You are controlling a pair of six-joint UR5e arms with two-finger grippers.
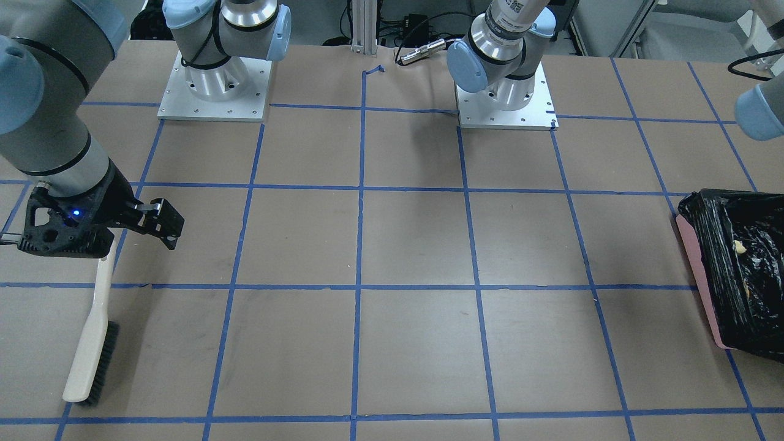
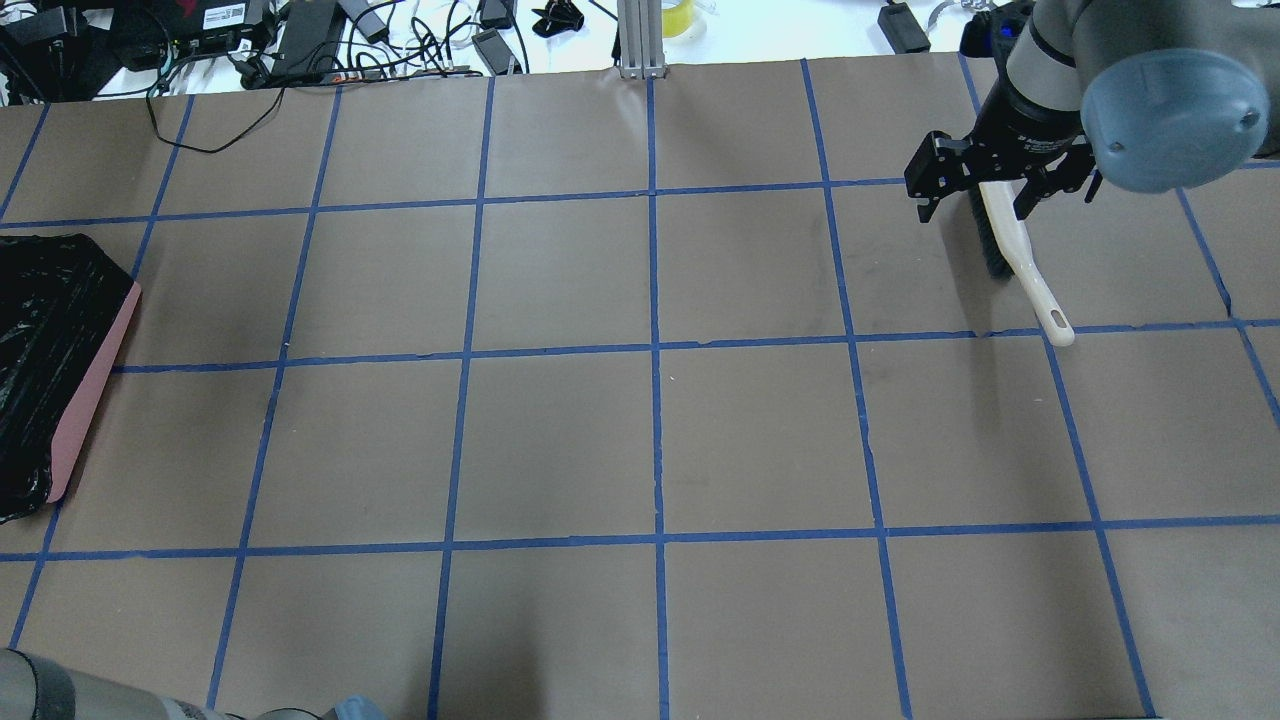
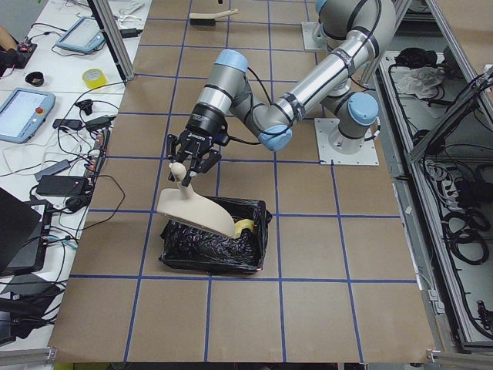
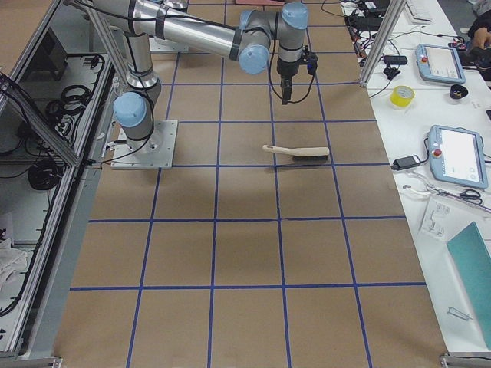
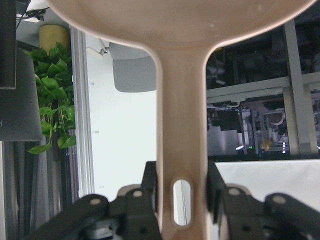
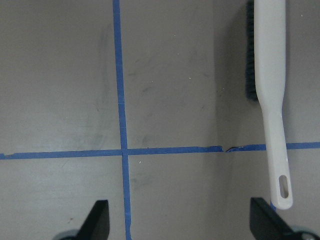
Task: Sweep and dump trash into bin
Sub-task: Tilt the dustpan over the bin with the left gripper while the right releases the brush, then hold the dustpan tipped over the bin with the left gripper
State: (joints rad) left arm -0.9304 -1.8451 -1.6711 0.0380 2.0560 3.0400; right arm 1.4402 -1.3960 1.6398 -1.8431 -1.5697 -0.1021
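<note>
The bin [image 3: 216,245], pink with a black bag, stands at the table's left end; it also shows in the front view [image 1: 729,269] and the overhead view [image 2: 60,370]. My left gripper [image 5: 181,200] is shut on the beige dustpan's handle [image 5: 181,145] and holds the dustpan [image 3: 196,210] tilted over the bin. The yellow sponge block [image 3: 243,226] lies in the bin under the pan's lip. A pale piece [image 1: 740,247] lies on the bag. The orange-yellow piece is hidden. My right gripper [image 2: 1000,185] is open and empty above the brush [image 2: 1020,260].
The beige brush with black bristles [image 1: 92,343] lies flat on the table on my right side, handle towards me; it also shows in the right wrist view [image 6: 270,100]. Blue tape lines grid the brown table [image 2: 650,400]. Cables and devices lie beyond the far edge [image 2: 300,40].
</note>
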